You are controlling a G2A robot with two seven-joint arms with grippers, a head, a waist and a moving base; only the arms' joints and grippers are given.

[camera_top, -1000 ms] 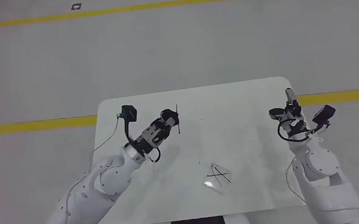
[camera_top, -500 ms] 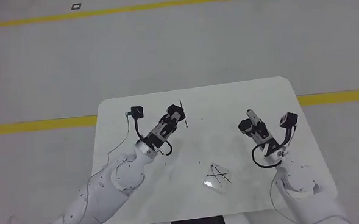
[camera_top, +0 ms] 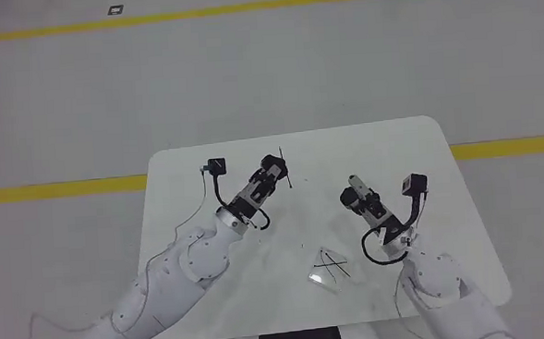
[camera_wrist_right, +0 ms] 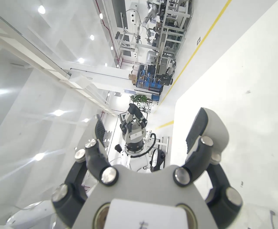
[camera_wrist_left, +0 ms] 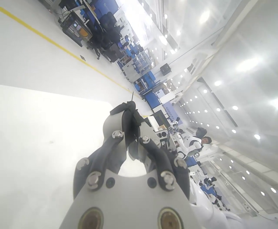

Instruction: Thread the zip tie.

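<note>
A thin black zip tie stands nearly upright above the white table, left of its middle. My left gripper is shut on it. In the left wrist view the black pads press together and the tie's tip pokes out beyond them. My right gripper hovers right of the table's middle, facing the left one with a gap between them. Its fingers stand wide apart around nothing.
A small clear packet with black zip ties on it lies near the table's front edge, between the two arms. Bare tabletop stretches behind and to the right of the grippers.
My right gripper has swung from the table's right edge in toward the middle. My left gripper has shifted a little to the right, still holding the zip tie.
</note>
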